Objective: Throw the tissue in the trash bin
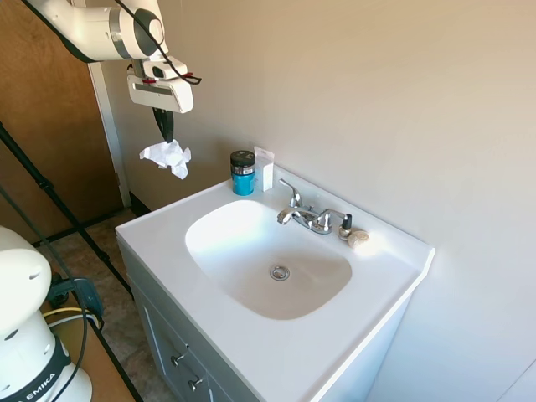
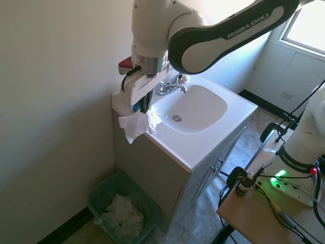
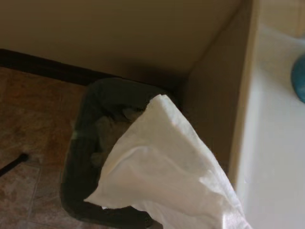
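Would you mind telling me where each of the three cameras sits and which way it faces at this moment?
First exterior view: high beside the vanity's front, facing the wall behind the sink; the arm enters top left, gripper pinching the tissue.
Second exterior view: high on the opposite side, looking down at the sink, floor and trash bin; the arm fills the top.
Wrist view: looks straight down past the hanging tissue into the trash bin; no arm shows.
All three share the tissue; the second exterior and wrist views share the bin.
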`<state>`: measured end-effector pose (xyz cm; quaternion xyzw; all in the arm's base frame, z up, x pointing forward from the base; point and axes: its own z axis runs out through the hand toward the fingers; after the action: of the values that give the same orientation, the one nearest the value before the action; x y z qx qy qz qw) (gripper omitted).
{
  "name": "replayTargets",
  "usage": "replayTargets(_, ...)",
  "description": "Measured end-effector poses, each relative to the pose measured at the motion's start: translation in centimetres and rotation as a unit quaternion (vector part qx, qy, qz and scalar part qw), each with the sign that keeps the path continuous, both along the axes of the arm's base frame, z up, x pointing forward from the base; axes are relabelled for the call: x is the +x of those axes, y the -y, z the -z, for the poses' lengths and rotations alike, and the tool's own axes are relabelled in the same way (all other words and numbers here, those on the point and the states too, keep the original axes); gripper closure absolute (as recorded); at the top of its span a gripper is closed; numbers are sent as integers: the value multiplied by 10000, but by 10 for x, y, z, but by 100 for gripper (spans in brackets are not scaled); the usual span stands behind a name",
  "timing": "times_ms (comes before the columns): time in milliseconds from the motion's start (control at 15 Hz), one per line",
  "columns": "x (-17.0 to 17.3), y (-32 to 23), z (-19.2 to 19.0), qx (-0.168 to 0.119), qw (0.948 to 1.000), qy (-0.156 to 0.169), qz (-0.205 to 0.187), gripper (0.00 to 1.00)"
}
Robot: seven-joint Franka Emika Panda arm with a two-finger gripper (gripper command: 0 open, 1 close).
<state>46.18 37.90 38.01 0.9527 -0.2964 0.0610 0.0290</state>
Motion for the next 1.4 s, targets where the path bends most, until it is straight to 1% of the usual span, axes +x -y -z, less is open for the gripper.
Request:
replayTargets(133, 8, -30, 26, -107, 9999, -101, -77, 100)
replayTargets(200, 13, -41, 43, -182, 9996, -208, -91, 100)
replayTargets(400, 29, -58, 95, -393, 9979, -511, -69, 100)
replayTargets(667, 49, -66, 145, -433, 9963, -746, 16, 100)
replayTargets(733, 51, -69, 154, -446, 9956, -820, 25, 0)
replayTargets(867, 51, -75, 160, -495, 9946, -916, 33, 0)
replayTargets(1400, 56, -75, 155, -454, 9946, -929, 13, 0)
